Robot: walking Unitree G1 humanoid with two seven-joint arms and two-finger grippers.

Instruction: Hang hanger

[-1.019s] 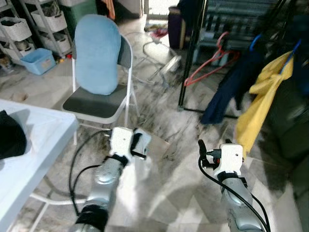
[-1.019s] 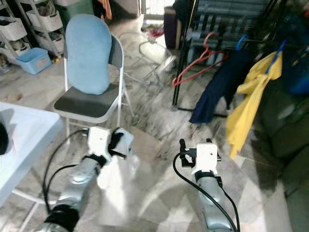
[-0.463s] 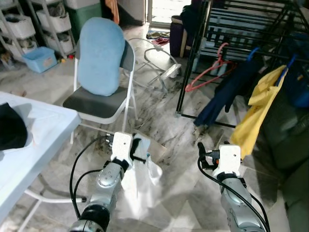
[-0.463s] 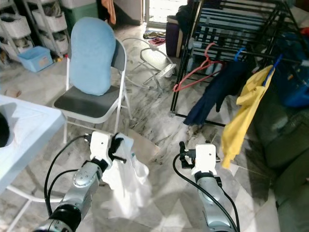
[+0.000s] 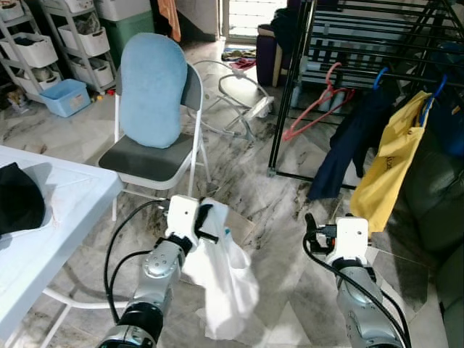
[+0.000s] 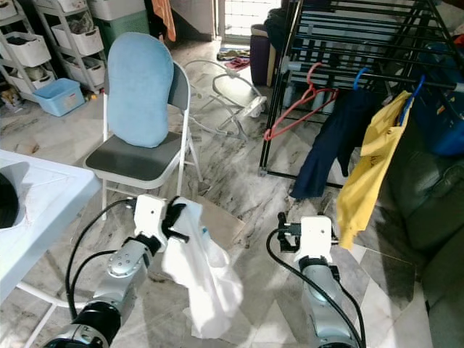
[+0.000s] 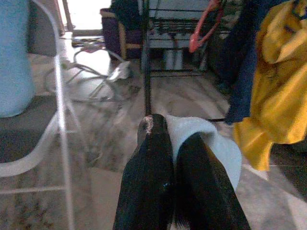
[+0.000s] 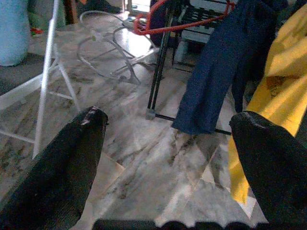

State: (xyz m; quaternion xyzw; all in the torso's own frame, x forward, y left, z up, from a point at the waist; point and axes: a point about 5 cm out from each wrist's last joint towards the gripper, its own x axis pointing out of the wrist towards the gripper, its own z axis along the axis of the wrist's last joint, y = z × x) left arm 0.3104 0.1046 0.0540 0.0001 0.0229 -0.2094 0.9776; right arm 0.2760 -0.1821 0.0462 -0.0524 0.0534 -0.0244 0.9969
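My left gripper is shut on the top of a white garment, which hangs down from it above the floor. In the left wrist view the two black fingers pinch the white cloth. A small blue piece shows at the grip; I cannot tell what it is. My right gripper is held low at the right, open and empty, its fingers far apart. Ahead on the right stands a black drying rack with a red hanger, a navy garment and a yellow garment.
A folding chair with a blue cushion stands ahead on the left. The white table at my left carries a black item. Flat cardboard lies on the marble floor. Storage shelves are far left, a dark sofa at the right.
The camera has shifted and the picture has sharpened. The white garment now hangs longer and lower beneath my left gripper. The right gripper stays open in about the same place.
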